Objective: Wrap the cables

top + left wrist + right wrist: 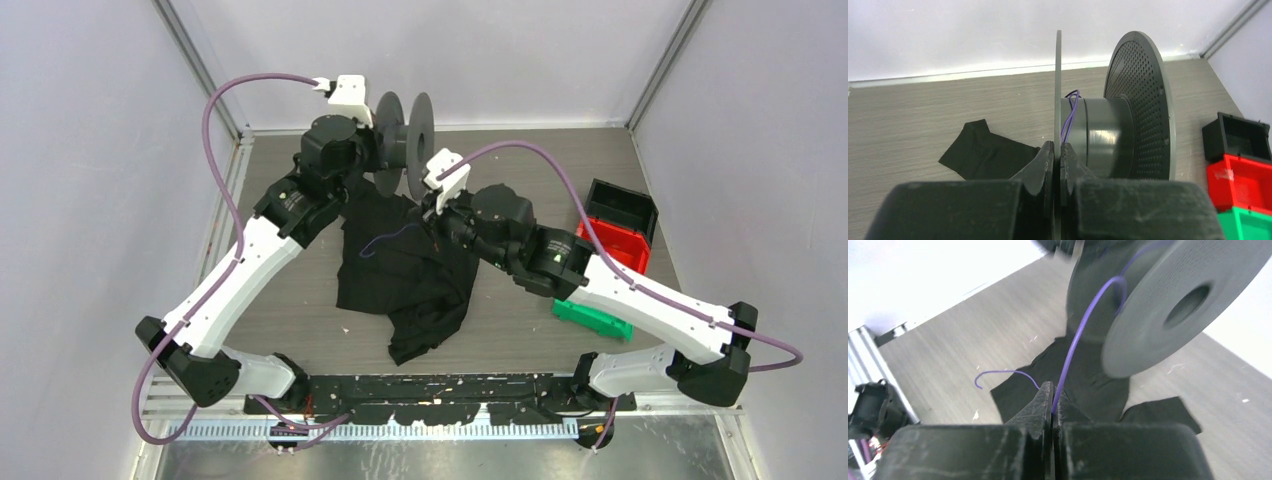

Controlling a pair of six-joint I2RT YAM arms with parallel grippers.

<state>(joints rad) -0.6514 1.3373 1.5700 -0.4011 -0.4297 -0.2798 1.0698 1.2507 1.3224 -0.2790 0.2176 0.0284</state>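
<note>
The thin purple cable [1076,337] rises obliquely from the right gripper [1052,397], jaws pinched on it, to the grey spool [1105,135] hub. Left gripper [1054,155] jaws clamp a flat flange; the other flange is perforated.

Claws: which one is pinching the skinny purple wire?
The right claw, shut on the purple wire that runs up to the grey spool. The left claw pinches the spool's thin flange instead.
</note>
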